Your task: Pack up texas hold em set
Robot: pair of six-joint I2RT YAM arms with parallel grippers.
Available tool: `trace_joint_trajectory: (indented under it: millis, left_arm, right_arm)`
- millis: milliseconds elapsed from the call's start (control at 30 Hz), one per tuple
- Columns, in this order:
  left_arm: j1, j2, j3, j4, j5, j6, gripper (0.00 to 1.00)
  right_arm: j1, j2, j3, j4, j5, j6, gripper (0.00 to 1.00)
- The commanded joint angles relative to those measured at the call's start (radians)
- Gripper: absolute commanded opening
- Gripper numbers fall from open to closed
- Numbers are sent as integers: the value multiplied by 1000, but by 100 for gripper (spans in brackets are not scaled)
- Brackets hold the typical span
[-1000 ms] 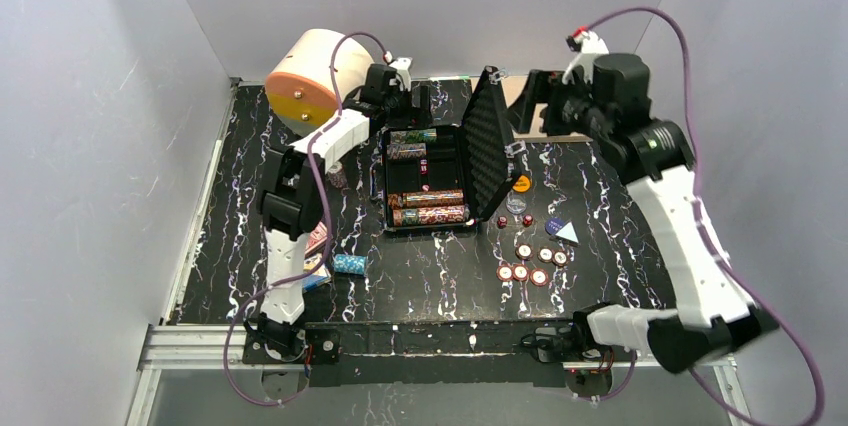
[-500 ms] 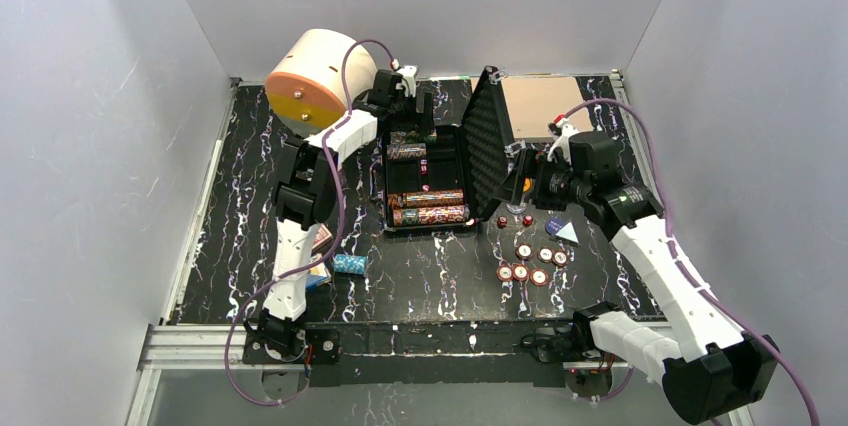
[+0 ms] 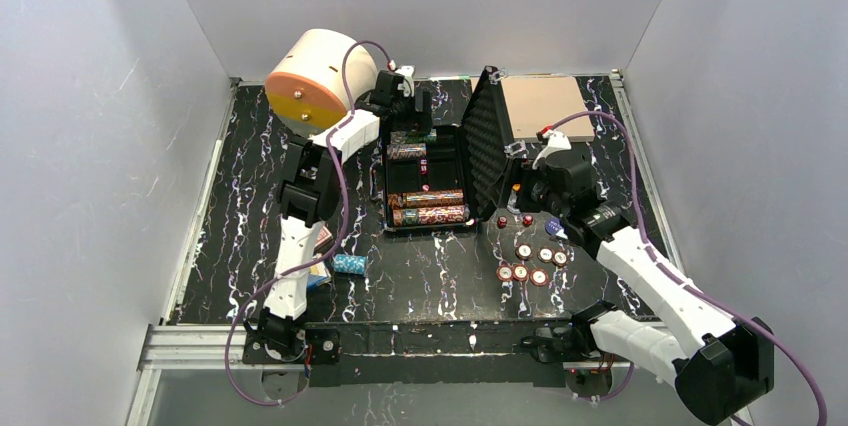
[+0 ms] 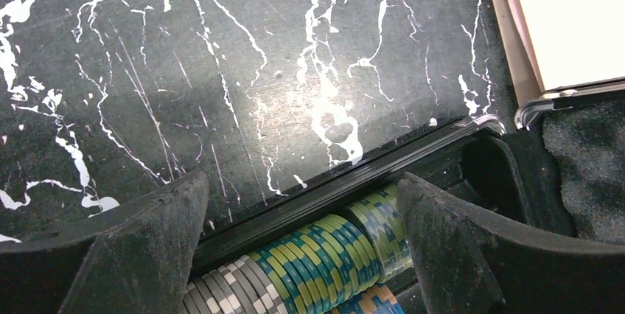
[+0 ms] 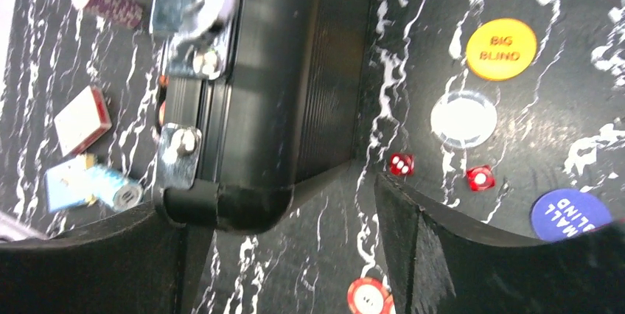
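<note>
Black ribbed briefcase [image 3: 487, 141] with grey foam lining sits open at mid-table, its lid upright and its base flat to the left of the lid. Packing looks partly done: rows of striped poker chips [image 3: 430, 208] fill several slots of the base. Much is left outside. Right of the case lie loose red-and-white chips [image 3: 522, 271], two red dice [image 5: 401, 164], a round orange button [image 5: 501, 49], a round blue button [image 5: 571, 214] and a clear round disc [image 5: 463, 119]. Left of the case lie a red card deck [image 5: 82, 119], a blue card deck [image 5: 74, 181] and a short teal chip stack [image 3: 349, 264]. The lid is not yet shut.

The left gripper [image 4: 298, 181] hangs over the far edge of the base, jaws wide and empty. The right gripper [image 5: 287, 203] is raised at the lid's near corner, jaws wide; the corner lies between its fingers, with a gap on one side, so I judge that nothing is gripped.

The black tabletop [image 3: 430, 286] is veined white like marble, with a metal rail [image 3: 200, 341] along its near edge. Pale grey walls [image 3: 100, 146] close three sides. A cream cylinder [image 3: 318, 81] with an orange face stands far left, and a flat tan board [image 3: 541, 106] lies behind the lid.
</note>
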Motion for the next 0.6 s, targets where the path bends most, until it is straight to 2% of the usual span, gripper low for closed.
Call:
trace_joint_trajectory:
  millis: [0,133,233,300,400,567]
  left_arm:
    - [-9,3,1,-134,-25,-5,95]
    - [-9,-15,-17,-171,-6,-37,94]
    - [-10,-30,-41,-188,20,-64,88]
    - [-10,-49,-75,-191,12,-99,84]
    - [-13,-92,-153,-181,-7,-150,81]
    - [-39,-157,-264,-172,-32,-199,78]
  right_arm:
    - [21,2,-35,215,188,4,81]
    - [23,5,-63,319,236,26,78]
    - [23,11,-64,347,265,26,77]
    - [22,34,-29,315,266,-2,74]
    - [23,90,43,233,269,-58,62]
    - [17,103,59,234,318,-114,60]
